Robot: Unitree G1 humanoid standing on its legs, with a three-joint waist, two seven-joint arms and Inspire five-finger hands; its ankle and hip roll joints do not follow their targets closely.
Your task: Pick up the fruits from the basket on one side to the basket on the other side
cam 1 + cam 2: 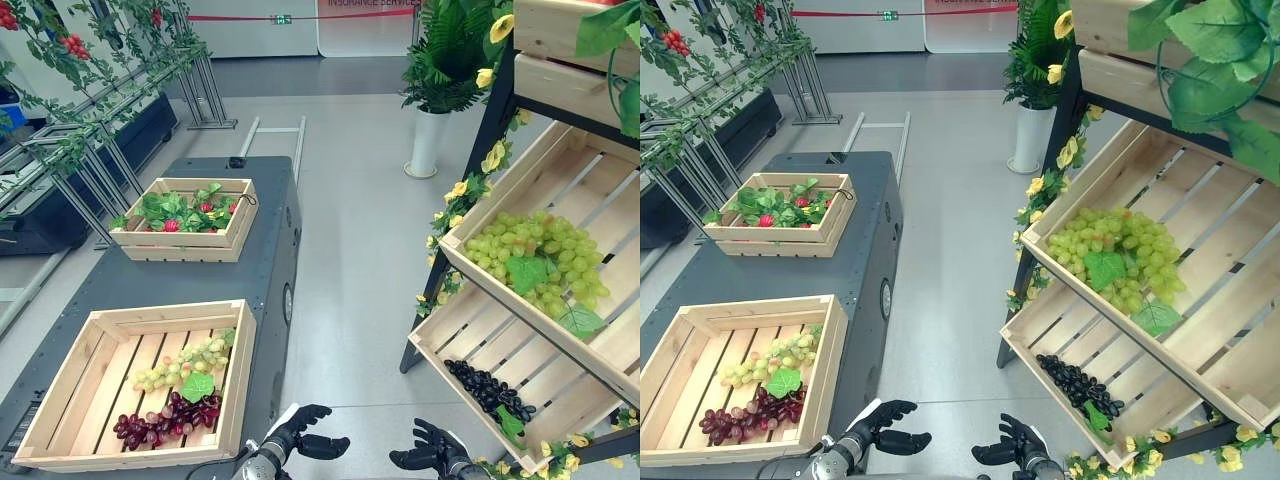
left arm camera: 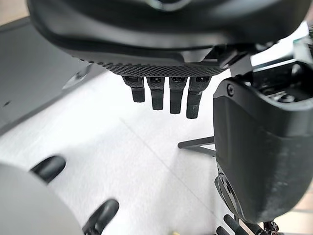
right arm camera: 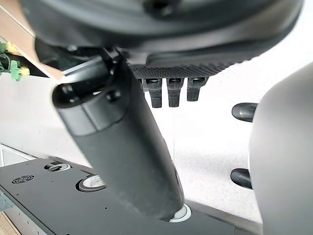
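Observation:
A wooden crate [image 1: 240, 380] on the dark cart [image 1: 180, 275] at my left holds a bunch of green grapes [image 1: 185, 365] and a bunch of red grapes [image 1: 165, 417]. On the slanted shelf at my right, an upper crate [image 1: 600, 190] carries a pile of green grapes [image 1: 535, 255], and a lower crate [image 1: 470, 330] holds black grapes [image 1: 485, 388]. My left hand [image 1: 300, 435] and right hand [image 1: 430, 455] hover well above the floor between cart and shelf. Both are open and hold nothing; their fingers [image 2: 164, 95] [image 3: 171, 93] hang straight.
A second crate [image 1: 235, 235] with strawberries and green leaves sits farther back on the cart. A potted plant in a white pot [image 1: 428, 140] stands behind the shelf. Metal racks with leafy vines [image 1: 90, 150] line the far left. Grey floor runs between cart and shelf.

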